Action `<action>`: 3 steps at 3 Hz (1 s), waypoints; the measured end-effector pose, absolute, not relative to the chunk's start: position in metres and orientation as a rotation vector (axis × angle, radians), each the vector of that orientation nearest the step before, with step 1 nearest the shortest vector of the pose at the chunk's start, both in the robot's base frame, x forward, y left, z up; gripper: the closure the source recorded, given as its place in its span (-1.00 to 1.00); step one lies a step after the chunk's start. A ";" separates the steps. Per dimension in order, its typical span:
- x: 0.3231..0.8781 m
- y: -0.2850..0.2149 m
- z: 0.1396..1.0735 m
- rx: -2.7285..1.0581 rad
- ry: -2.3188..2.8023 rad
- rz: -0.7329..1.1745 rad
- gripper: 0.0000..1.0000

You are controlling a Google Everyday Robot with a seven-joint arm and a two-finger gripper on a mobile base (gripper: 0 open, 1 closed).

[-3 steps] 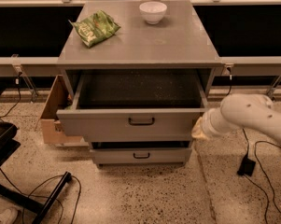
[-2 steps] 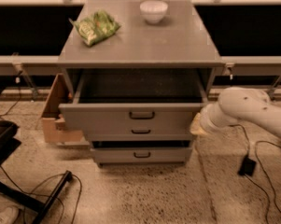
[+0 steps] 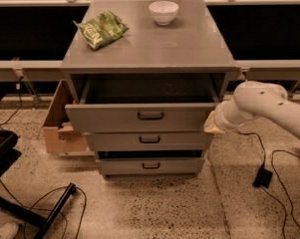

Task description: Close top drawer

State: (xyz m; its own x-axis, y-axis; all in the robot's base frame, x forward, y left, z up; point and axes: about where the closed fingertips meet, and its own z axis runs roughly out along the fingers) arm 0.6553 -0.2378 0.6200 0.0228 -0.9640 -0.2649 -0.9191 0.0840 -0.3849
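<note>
The top drawer (image 3: pixel 139 116) of the grey cabinet is partly open, with a plain grey front, a black bar handle (image 3: pixel 150 116) and a dark inside showing above it. Two narrower drawers sit below it, the middle one (image 3: pixel 149 141) and the bottom one (image 3: pixel 150 166). My white arm (image 3: pixel 261 106) reaches in from the right. The gripper (image 3: pixel 213 123) is at the right end of the top drawer's front, against or very near its edge.
A green snack bag (image 3: pixel 100 29) and a white bowl (image 3: pixel 163 11) sit on the cabinet top. A cardboard box (image 3: pixel 60 123) stands left of the cabinet. Cables (image 3: pixel 269 168) run on the speckled floor at right, and a black chair base (image 3: pixel 20 203) is at lower left.
The top drawer has slid back into the cabinet; less of its inside shows. The gripper has moved with its front, toward the cabinet.
</note>
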 end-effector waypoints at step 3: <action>0.710 -0.246 0.647 -1.854 1.857 -0.174 1.00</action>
State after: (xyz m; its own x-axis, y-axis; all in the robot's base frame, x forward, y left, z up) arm 0.7103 -0.2462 0.6473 0.0586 -0.9642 -0.2585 -0.8994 0.0614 -0.4329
